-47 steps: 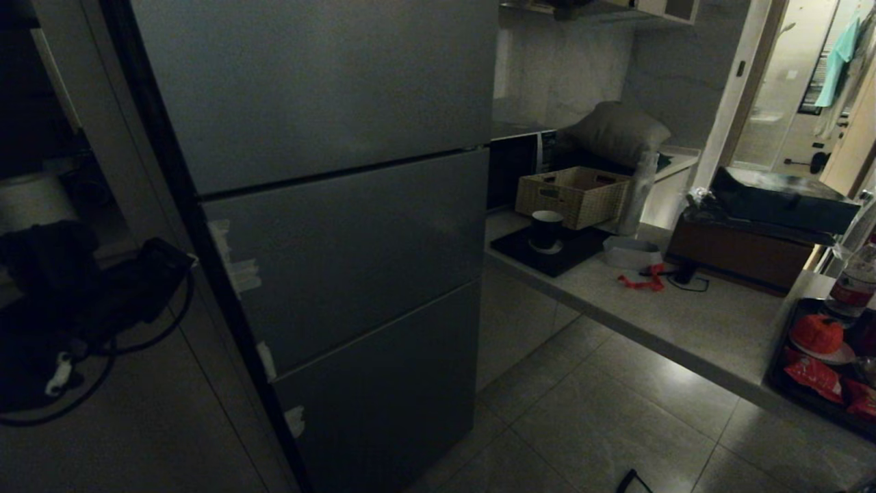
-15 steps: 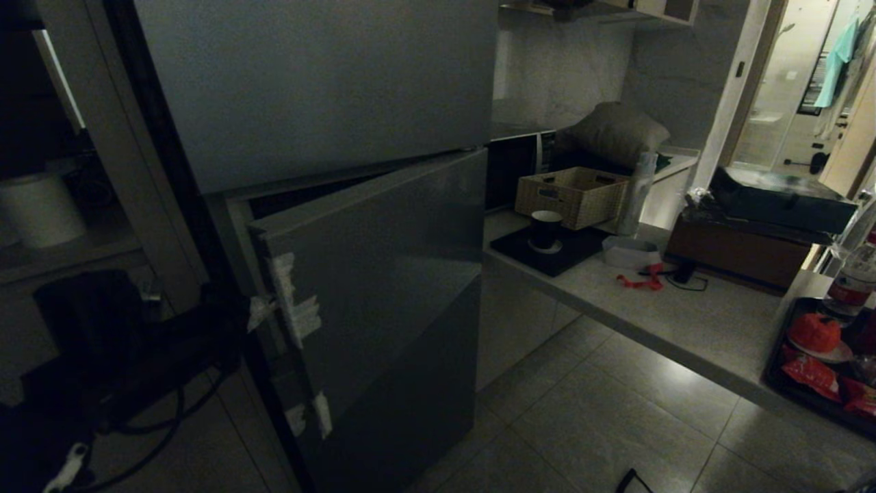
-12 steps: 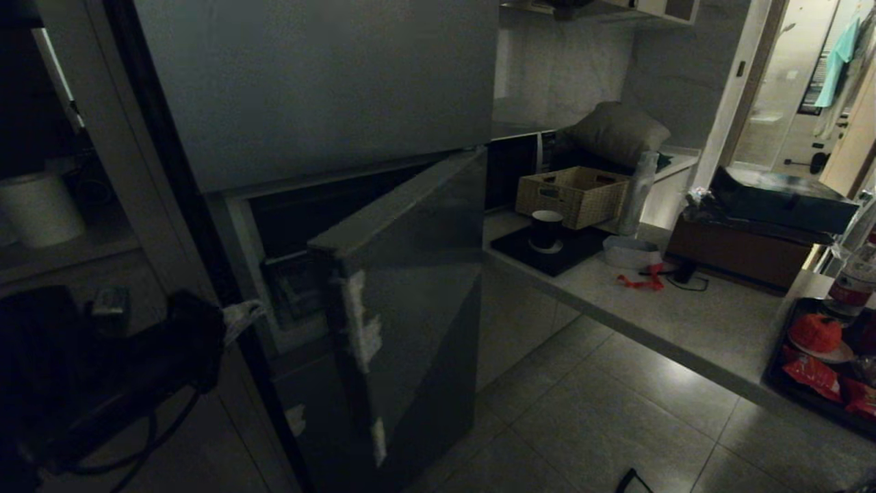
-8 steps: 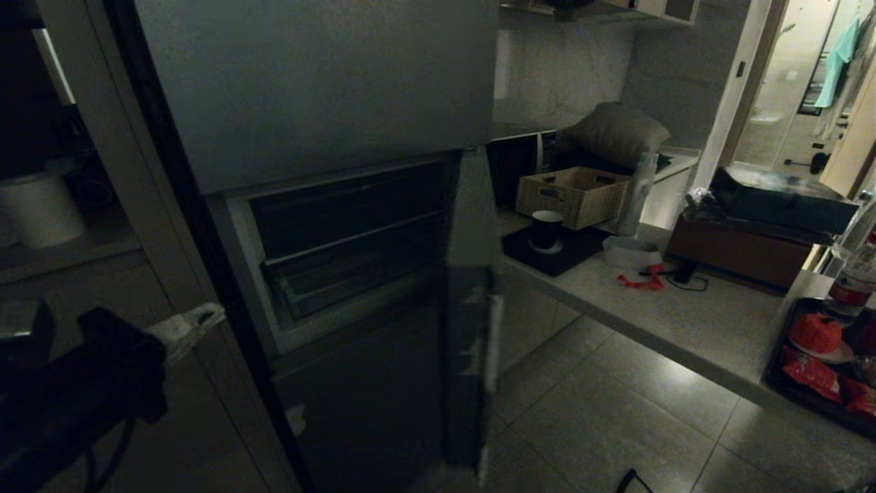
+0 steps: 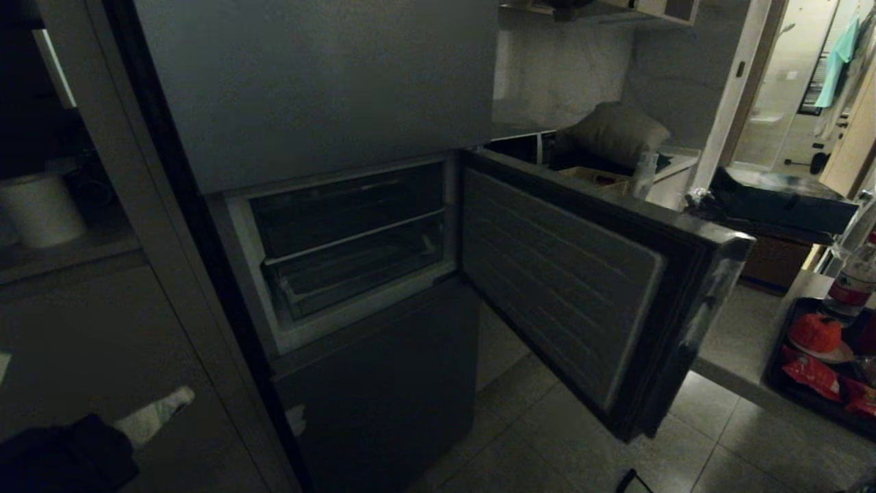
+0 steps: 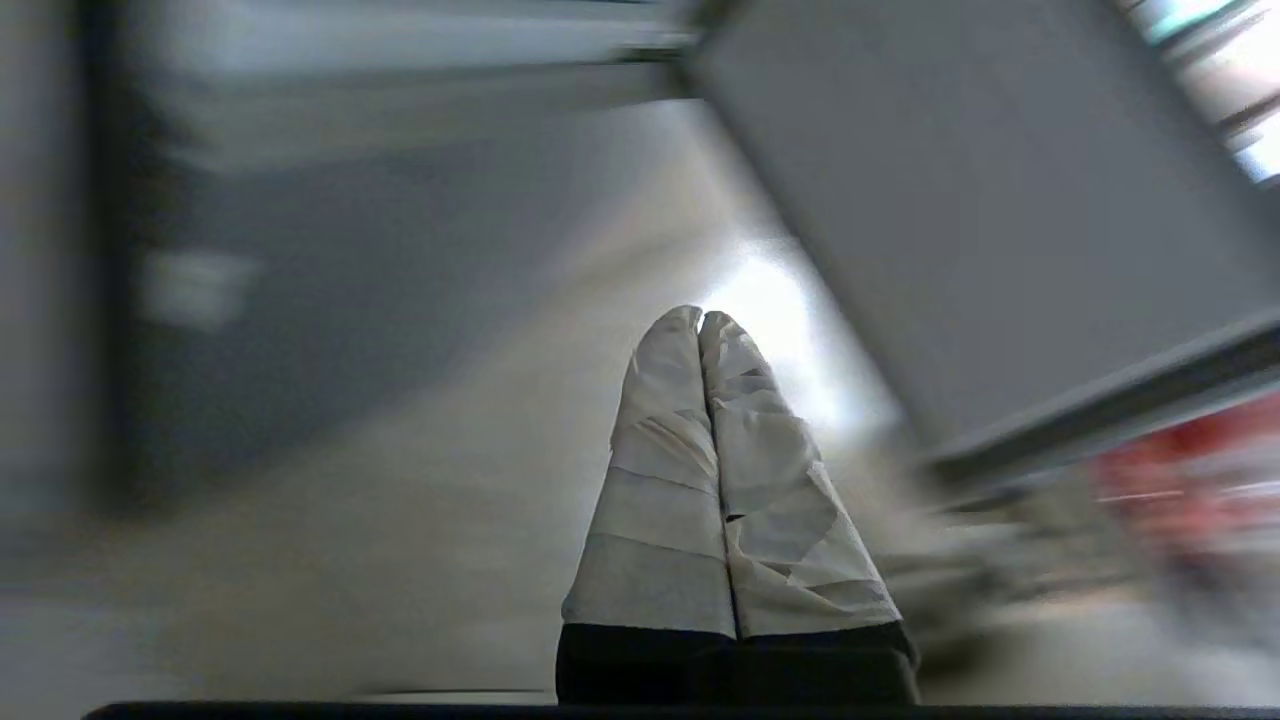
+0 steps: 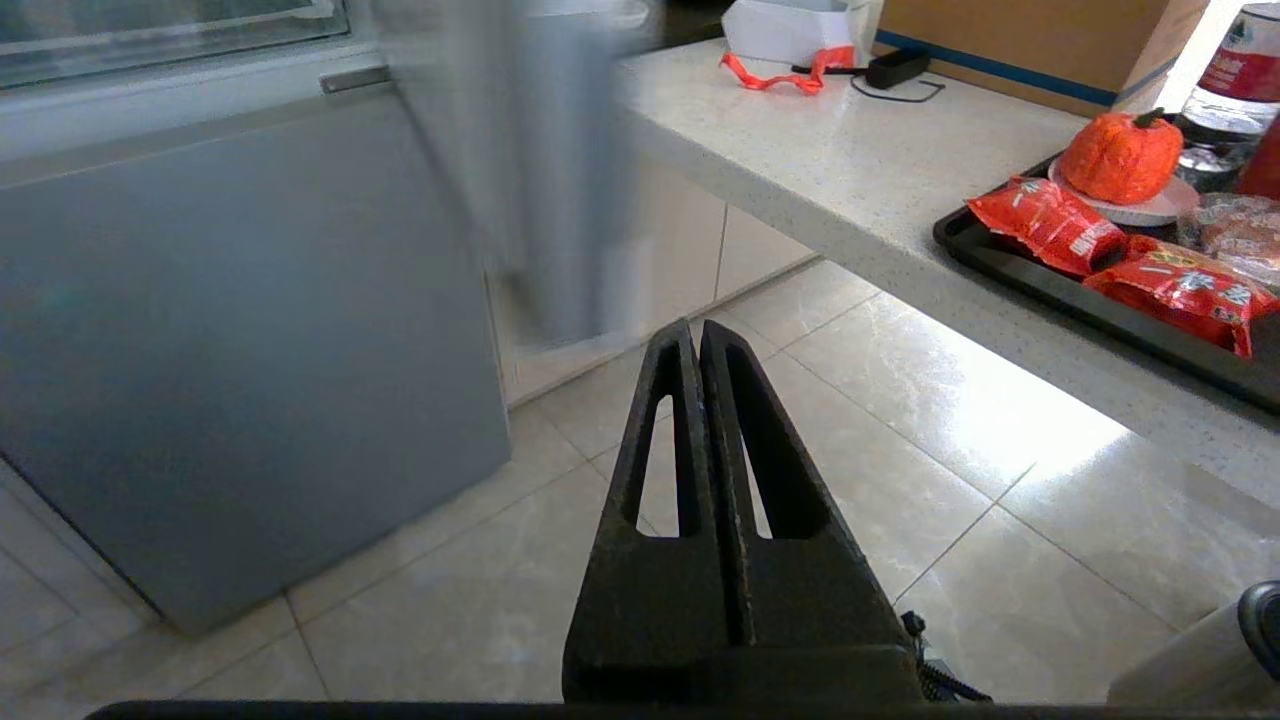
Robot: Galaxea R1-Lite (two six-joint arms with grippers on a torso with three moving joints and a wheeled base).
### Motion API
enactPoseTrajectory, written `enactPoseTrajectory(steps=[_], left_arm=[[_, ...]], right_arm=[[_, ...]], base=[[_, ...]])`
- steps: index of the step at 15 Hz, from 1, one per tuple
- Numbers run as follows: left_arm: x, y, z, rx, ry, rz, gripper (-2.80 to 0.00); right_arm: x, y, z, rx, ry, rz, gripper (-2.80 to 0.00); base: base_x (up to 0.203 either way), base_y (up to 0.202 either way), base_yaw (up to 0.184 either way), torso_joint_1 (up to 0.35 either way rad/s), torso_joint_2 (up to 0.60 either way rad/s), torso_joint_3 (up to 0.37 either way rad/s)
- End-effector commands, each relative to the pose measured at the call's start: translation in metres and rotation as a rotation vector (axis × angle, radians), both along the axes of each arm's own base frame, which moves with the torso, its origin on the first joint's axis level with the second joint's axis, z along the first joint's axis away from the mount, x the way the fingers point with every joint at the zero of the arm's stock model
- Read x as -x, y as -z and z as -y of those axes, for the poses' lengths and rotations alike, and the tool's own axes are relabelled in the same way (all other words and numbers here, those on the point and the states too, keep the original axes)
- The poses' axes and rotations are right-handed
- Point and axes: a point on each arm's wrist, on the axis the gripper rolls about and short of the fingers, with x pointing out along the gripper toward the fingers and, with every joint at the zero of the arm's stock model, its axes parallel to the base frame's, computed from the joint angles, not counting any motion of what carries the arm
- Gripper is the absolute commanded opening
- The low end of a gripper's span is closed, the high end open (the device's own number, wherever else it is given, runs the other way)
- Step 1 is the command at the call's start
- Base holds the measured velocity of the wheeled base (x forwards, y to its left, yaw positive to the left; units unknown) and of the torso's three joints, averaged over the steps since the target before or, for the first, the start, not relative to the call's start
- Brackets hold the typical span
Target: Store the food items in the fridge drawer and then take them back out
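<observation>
The left wrist view was smeared by blur around the white-taped left tool. The grey fridge door hid most of the woven wicker basket. The black tray was cut off by the picture's edge.

1. The fridge door stands swung wide to the right, leaving the compartment's front open.
2. The drawer sits pushed in under a shelf, its top covered.
3. The open door juts between the compartment and the counter, shielding the tray from the fridge side.
4. Floor before the fridge lies bare.
</observation>
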Motion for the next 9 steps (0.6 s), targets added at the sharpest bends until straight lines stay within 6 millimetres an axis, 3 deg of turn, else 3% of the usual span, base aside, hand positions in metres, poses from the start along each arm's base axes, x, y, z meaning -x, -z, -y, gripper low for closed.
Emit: enactPoseTrajectory(steps=[1,4,9], left_arm=[[0.007,0.0,-0.002,-0.112,-0.016,0.027,-2.8],[0.024,0.001,-0.006,-0.358,-0.047,0.076,-2.8],[0.044,0.001,-0.009,-0.447,-0.103,0.093,-2.8]], right_arm=[[0.0,0.0,0.0,0.0,-0.001,-0.001,-2.8],[0.0,0.0,0.0,0.0,-0.001,-0.001,-2.8],[0.0,0.0,0.0,0.0,-0.001,-0.002,-2.8]], base=[[0.0,0.0,0.0,0.0,0.0,0.0],[0.0,0.0,0.0,0.0,0.0,0.0],[0.0,0.0,0.0,0.0,0.0,0.0]])
